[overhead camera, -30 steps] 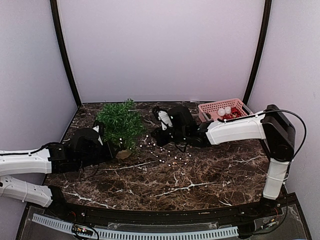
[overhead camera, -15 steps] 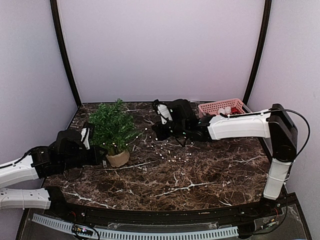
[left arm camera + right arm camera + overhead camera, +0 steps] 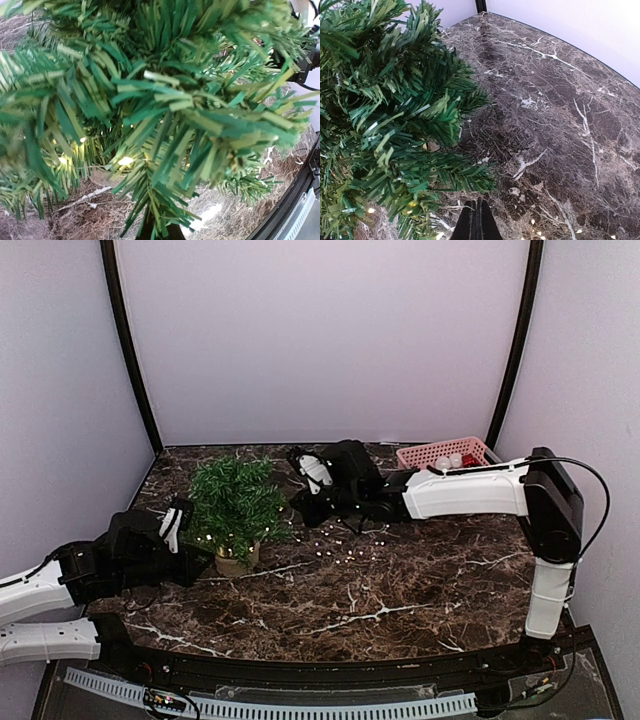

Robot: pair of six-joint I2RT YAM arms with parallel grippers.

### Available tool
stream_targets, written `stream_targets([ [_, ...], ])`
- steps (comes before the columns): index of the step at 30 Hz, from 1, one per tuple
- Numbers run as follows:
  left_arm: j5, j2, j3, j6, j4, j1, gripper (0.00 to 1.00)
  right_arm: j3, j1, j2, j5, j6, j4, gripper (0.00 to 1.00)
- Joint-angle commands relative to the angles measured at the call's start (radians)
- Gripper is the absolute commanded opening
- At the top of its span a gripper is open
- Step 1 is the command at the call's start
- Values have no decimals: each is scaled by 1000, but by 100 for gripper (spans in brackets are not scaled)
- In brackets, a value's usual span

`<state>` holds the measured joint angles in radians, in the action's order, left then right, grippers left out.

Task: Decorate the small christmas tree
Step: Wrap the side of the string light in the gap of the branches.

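Marble table bears the small christmas tree, upright in its tan pot, bushy green, lights glowing; left gripper and right gripper both clenched.

Soft light, small christmas tree blurred
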<state>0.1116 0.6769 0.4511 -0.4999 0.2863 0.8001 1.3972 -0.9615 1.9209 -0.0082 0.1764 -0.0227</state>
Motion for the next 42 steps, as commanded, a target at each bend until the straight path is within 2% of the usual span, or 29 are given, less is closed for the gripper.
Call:
stream_targets([
  [1, -9, 0, -31, 22, -8, -6, 0, 14, -6, 24, -25, -2, -8, 0],
  [16, 97, -85, -110, 6, 2, -6, 1, -55, -23, 93, -140, 63, -107, 0],
  [18, 118, -92, -103, -14, 24, -6, 17, -68, -30, 90, -146, 74, -123, 0],
  [19, 126, -96, -92, -24, 50, -6, 35, -74, -34, 89, -151, 82, -134, 0],
  [22, 149, -119, -62, -80, 109, -6, 61, -96, -42, 81, -147, 107, -168, 0],
  [26, 96, -162, -20, -166, 162, -6, 67, -116, -57, 75, -129, 140, -206, 0],
  [30, -59, -157, -60, -245, 53, -2, 68, -129, -62, 78, -115, 173, -239, 0],
  [33, -120, -112, -101, -289, -38, 26, 70, -137, -63, 76, -104, 193, -251, 0],
  [39, -140, -36, -116, -292, -96, 58, 79, -141, -69, 72, -90, 204, -264, 0],
  [42, -151, 4, -138, -299, -153, 58, 80, -142, -71, 69, -83, 207, -267, 0],
])
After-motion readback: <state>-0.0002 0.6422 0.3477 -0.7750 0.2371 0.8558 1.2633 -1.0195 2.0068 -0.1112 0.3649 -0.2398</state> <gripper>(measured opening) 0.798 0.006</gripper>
